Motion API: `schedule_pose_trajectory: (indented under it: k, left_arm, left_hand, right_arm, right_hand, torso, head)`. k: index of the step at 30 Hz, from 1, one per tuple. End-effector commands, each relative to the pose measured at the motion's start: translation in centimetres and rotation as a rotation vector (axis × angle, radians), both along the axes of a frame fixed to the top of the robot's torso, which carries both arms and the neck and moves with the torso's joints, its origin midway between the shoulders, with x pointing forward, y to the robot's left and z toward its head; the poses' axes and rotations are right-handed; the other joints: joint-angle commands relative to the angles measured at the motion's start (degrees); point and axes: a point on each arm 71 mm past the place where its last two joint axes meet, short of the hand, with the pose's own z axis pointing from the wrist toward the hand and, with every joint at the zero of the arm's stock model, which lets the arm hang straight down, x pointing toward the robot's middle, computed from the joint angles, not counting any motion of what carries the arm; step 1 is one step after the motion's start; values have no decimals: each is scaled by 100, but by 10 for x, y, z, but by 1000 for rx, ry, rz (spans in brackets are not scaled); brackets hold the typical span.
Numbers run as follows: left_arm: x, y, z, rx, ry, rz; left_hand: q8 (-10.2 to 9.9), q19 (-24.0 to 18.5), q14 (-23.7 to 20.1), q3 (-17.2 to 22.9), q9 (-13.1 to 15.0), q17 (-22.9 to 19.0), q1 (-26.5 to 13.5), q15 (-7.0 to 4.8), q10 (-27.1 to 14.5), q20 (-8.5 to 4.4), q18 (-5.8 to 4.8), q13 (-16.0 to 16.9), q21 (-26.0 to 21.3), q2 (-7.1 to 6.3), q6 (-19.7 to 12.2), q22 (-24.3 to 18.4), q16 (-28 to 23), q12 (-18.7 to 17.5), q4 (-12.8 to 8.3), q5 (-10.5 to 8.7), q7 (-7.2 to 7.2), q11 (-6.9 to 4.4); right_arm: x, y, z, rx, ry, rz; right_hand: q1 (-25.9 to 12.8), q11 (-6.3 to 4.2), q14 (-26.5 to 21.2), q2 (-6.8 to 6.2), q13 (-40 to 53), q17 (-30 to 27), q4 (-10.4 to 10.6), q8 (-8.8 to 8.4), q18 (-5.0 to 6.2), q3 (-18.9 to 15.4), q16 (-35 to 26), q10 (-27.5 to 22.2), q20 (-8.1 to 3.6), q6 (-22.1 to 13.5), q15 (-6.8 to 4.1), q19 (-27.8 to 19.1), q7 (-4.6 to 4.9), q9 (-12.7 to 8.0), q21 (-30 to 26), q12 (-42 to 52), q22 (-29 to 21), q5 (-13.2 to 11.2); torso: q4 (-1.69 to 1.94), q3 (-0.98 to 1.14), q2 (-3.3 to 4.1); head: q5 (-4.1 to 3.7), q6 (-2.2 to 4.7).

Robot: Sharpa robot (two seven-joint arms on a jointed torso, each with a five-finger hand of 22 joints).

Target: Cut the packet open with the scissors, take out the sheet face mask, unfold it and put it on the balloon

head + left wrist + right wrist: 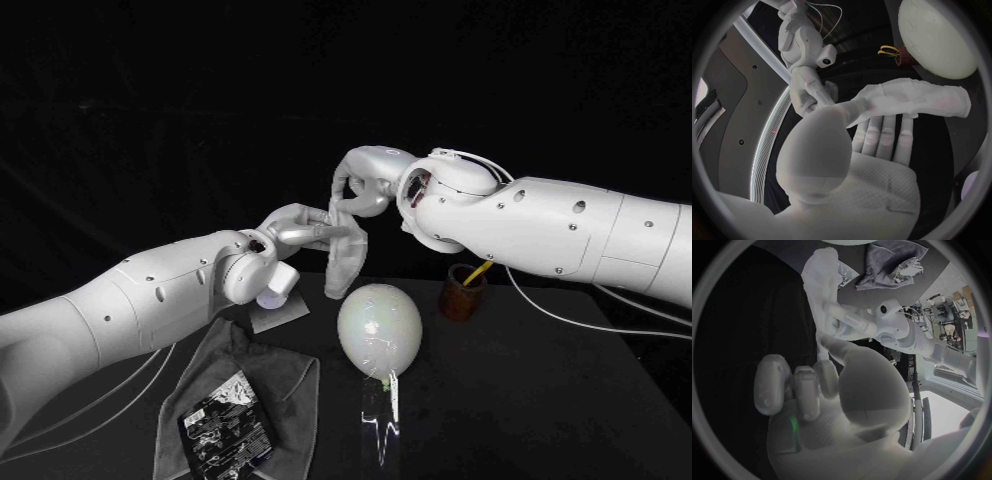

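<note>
Sheet mask (346, 262) hangs limp and crumpled in the air, long axis nearly upright, its lower end pointing down at the balloon (379, 328). The left hand (296, 232) pinches its side and the right hand (361, 190) pinches its top. The smooth, pearly, egg-shaped balloon lies on the black table (562, 400), knot toward the robot. A printed packet (224, 420) rests on a grey cloth (281, 372). The backdrop is dark.
</note>
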Motion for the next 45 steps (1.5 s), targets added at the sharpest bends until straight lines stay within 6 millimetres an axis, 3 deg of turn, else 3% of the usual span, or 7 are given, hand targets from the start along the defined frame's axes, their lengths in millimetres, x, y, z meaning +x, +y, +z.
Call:
schedule_pose_trajectory:
  k: [1, 13, 23, 28, 31, 41, 45]
  left_arm:
    - [0, -2, 1, -12, -5, 11]
    - [0, -2, 3, -57, 6, 35]
    - [-1, -2, 3, -91, 18, 29]
    - [-3, -4, 3, -110, 35, 5]
    - [-3, -4, 3, -116, 42, -4]
    - [-3, -4, 3, -116, 53, -6]
    - [-3, -4, 2, -113, 55, 1]
  left_hand:
    - [64, 88, 55, -18, 25, 53, -60, -20, 196, -8, 139, 40, 60, 17, 143, 15, 69, 81, -71, -9, -52, -71]
    - [198, 118, 4, -172, 144, 147, -187, -68, 418, -2, 180, 163, 85, 270, 303, 17, 148, 250, -16, -10, -189, -187]
    - [180, -28, -406, 55, 272, 137, -182, 121, -395, 11, 121, -10, 13, 516, -20, -24, 20, -180, 31, -6, 22, 96]
    - [62, -71, -407, 390, 305, 104, -131, 174, -480, 4, 86, -54, -1, 570, -375, -33, -115, -352, 5, -8, 148, 184]
    - [-92, -92, -372, 495, 257, 94, -135, 169, -372, 3, 71, -48, -5, 494, -656, -35, -169, -369, -38, -11, 109, 169]
    - [-209, -107, -219, 260, 201, 132, -345, 122, -38, 7, 55, -9, -15, -36, -753, -44, -177, -309, -157, -13, 92, 96]
    - [-235, -96, -135, 87, 183, 169, -481, 81, 106, 6, 57, 17, -16, -149, -712, -47, -137, -230, -104, -11, 85, 56]
  right_arm:
    - [0, 1, 1, 2, -12, 10]
    - [2, 1, 2, 29, -2, 5]
    - [2, 0, 3, 54, -4, 3]
    - [2, 0, 4, 64, -10, 3]
    - [2, 0, 4, 70, -13, 2]
    - [2, 0, 5, 82, -16, 2]
    - [2, 0, 5, 85, -15, 2]
  right_hand:
    - [58, -7, 601, 25, 511, 1474, 11, 19, -23, 19, 17, 42, 3, 27, -39, 32, -7, 83, 18, 21, 1080, 37]
    - [57, -6, 593, 23, 480, 1442, 14, 19, -19, 20, 4, 22, 2, 23, -40, 23, -6, 81, -4, -20, 1074, 37]
    - [55, -5, 590, 22, 456, 1427, 17, 17, -18, 20, -2, 6, 2, 19, -41, 21, -4, 80, -9, -51, 1073, 37]
    - [54, -5, 591, 23, 456, 1433, 19, 16, -18, 22, 0, 6, 2, 16, -42, 21, -3, 79, -9, -51, 1073, 37]
    - [54, -5, 592, 25, 454, 1436, 20, 16, -20, 23, 2, 4, 2, 15, -42, 25, -2, 78, 1, -54, 1075, 37]
    - [54, -5, 591, 28, 458, 1432, 23, 16, -21, 26, 0, 7, 2, 13, -43, 28, -2, 78, 6, -49, 1077, 37]
    - [54, -5, 591, 28, 458, 1432, 23, 16, -21, 26, 0, 7, 2, 13, -43, 28, -2, 78, 6, -49, 1077, 37]
  torso:
    - [1, -2, -1]
    - [-4, -1, 0]
    - [-4, 3, -2]
    - [0, -1, 1]
    - [0, -2, 1]
    - [4, -2, 0]
    - [1, -2, -1]
  head:
    - [3, -3]
    - [5, -3]
    - [-6, 6]
    - [-10, 12]
    - [-8, 8]
    - [-9, 8]
    - [-8, 5]
